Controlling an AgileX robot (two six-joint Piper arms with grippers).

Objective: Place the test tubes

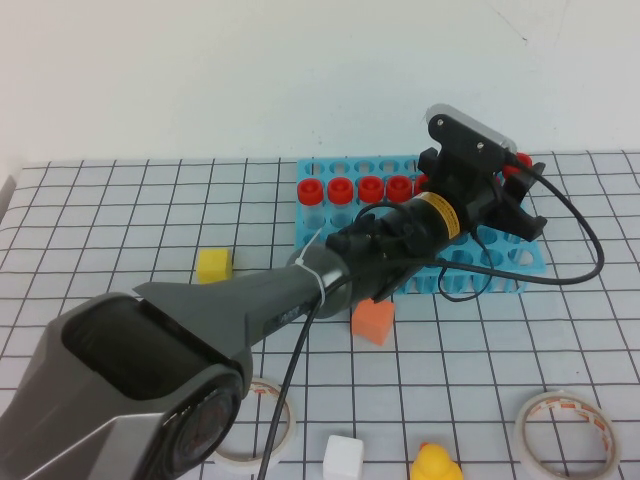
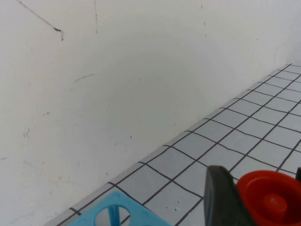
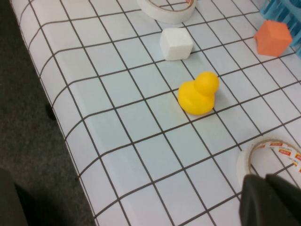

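Note:
The blue test tube rack (image 1: 470,265) stands at the back of the table, with several red-capped tubes (image 1: 340,190) upright in a row in front of its empty back row. My left arm reaches across to the rack's right end. The left gripper (image 1: 515,185) hangs over that end, shut on a red-capped test tube (image 1: 520,160). The left wrist view shows the tube's red cap (image 2: 270,197) pressed against a dark finger (image 2: 223,197), with a rack corner (image 2: 117,212) below. My right gripper (image 3: 265,200) appears only in its wrist view, shut and holding nothing, near a tape roll (image 3: 263,150).
On the grid mat lie a yellow cube (image 1: 213,264), an orange cube (image 1: 372,321), a white cube (image 1: 342,457), a yellow duck (image 1: 437,465) and two tape rolls (image 1: 567,430) (image 1: 262,425). The white wall is close behind the rack. The mat's edge (image 3: 51,108) drops to a dark floor.

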